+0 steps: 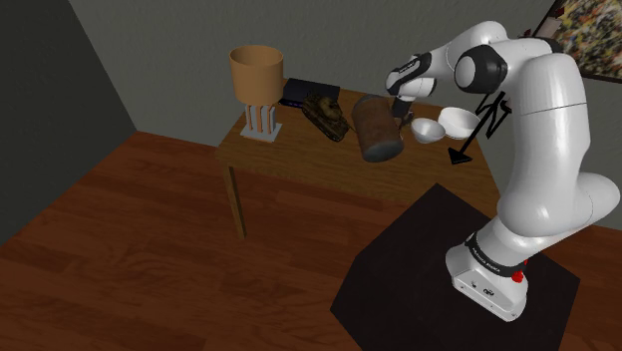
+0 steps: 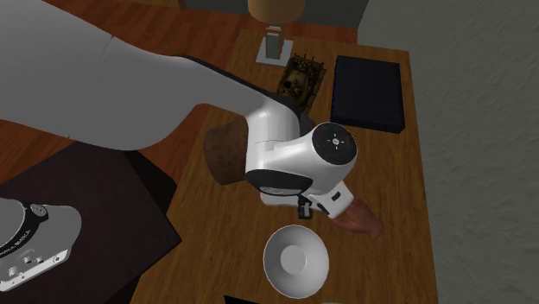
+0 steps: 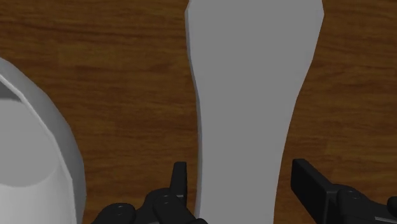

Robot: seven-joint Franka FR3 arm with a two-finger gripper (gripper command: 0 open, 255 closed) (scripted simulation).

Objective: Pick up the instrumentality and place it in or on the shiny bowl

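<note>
gripper (image 3: 245,191): fingers apart, one on each side of the tool, neither looks to be touching it
tool (image 3: 248,89): long tapered piece, grey in wrist view, flat on the tabletop (image 3: 114,76), just beside the bowl, not in it
bowl (image 2: 296,257): white, upright, below the arm's wrist
brown cylinder (image 2: 223,151): on its side, near the bowl
black box (image 2: 367,91): well apart from the bowl, same tabletop

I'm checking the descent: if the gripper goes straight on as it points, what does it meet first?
Probably the long grey object lying on the wooden table, directly ahead between the open gripper's fingers; the white bowl sits off to one side.
</note>
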